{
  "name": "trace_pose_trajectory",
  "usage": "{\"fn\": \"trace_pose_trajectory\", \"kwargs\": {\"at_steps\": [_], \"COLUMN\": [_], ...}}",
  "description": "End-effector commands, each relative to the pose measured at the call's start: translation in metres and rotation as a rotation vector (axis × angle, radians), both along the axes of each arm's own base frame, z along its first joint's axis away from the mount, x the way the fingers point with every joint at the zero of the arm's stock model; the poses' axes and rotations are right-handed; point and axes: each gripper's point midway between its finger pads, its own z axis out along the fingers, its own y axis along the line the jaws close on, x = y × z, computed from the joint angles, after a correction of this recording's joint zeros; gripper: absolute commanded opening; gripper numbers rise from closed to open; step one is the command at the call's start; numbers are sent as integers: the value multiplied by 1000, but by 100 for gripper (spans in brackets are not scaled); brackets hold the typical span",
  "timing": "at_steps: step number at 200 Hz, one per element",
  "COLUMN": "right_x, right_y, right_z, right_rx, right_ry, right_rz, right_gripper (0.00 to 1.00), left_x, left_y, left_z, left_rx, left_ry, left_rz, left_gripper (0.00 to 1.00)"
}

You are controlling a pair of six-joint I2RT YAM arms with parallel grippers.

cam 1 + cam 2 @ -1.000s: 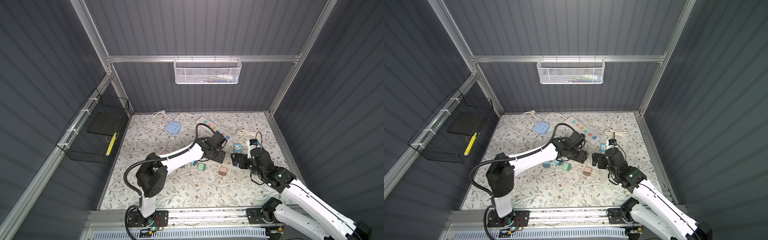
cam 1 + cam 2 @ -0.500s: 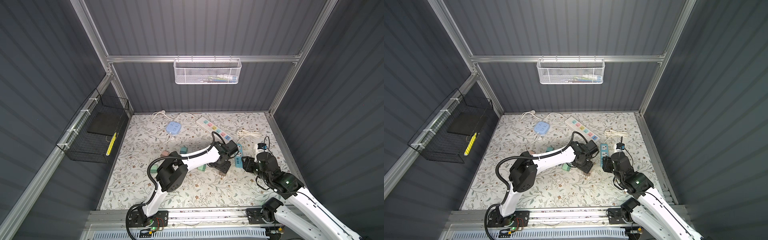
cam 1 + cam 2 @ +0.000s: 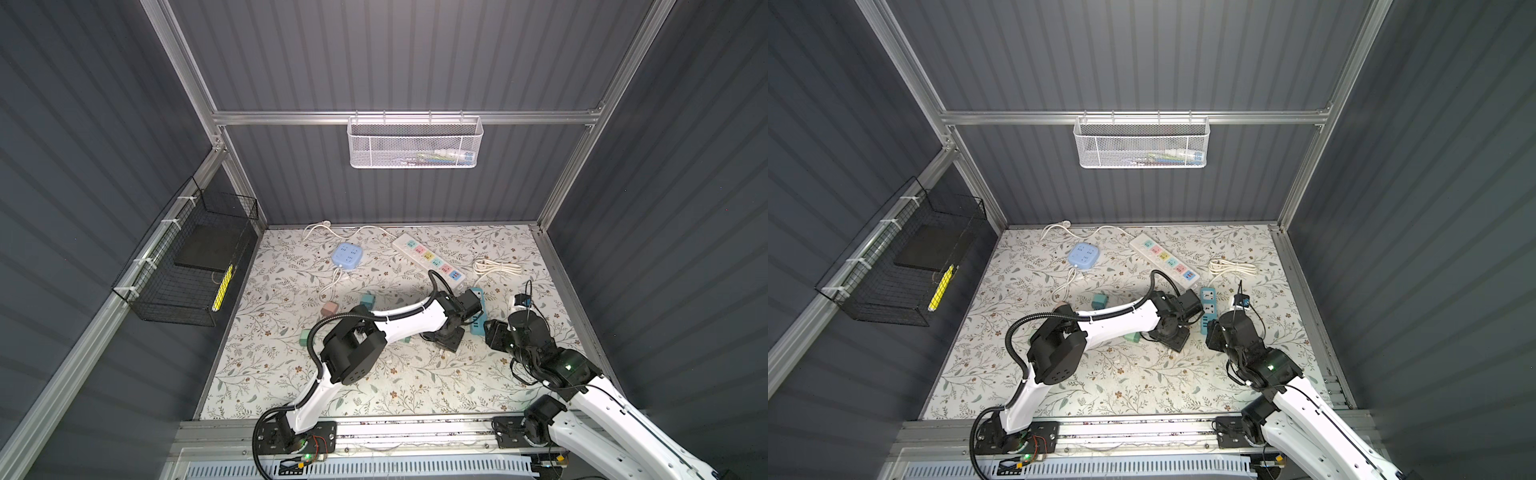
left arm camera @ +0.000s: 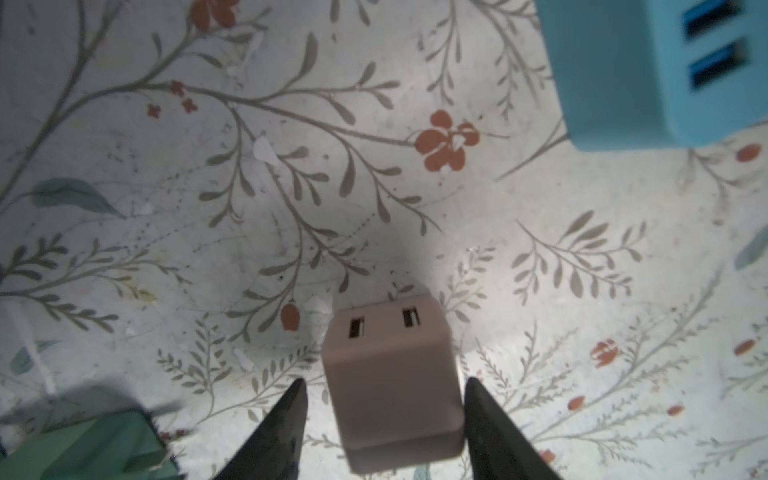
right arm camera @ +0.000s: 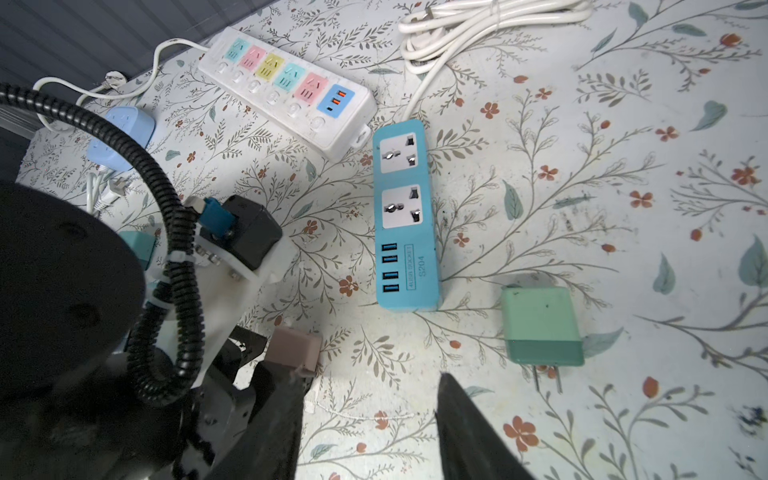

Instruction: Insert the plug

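Mauve plug [image 4: 390, 382] sits between the left fingers [image 4: 282, 428].

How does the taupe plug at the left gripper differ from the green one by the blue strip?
The taupe plug sits between the left gripper's fingers; the green plug lies free. The taupe plug shows two slots, the green plug two prongs. Both are small boxy adapters.

The worktop [image 4: 291, 166] reads pale cream, printed with grey-green sprigs and rust-red blossoms. The plug [image 4: 392, 382] is dusty pink, the second plug [image 5: 540, 324] sea green. The power strip [image 5: 405, 216] is turquoise with white socket faces and blue ports. The long strip [image 5: 286, 87] is white with pink, yellow and teal squares.
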Motion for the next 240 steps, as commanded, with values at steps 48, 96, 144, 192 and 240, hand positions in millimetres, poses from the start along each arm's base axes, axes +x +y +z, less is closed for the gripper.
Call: {"fn": "trace_pose_trajectory", "kwargs": {"at_steps": [48, 96, 144, 192, 240], "right_x": [0, -2, -2, -3, -1], "right_y": [0, -3, -7, -8, 16], "right_z": [0, -3, -4, 0, 6], "right_rx": [12, -5, -28, -34, 20], "right_ry": [1, 7, 10, 9, 2], "right_rz": [-8, -13, -19, -14, 103], "right_gripper": [54, 55, 55, 55, 56], "left_x": [5, 4, 2, 7, 22], "left_y": [3, 8, 8, 2, -15], "left_z": [2, -5, -24, -2, 69], "left_rx": [31, 72, 50, -48, -401], "left_ry": [-46, -45, -47, -132, -464], "left_rz": [-42, -117, -150, -172, -243], "left_gripper": [59, 60, 48, 26, 20]}}
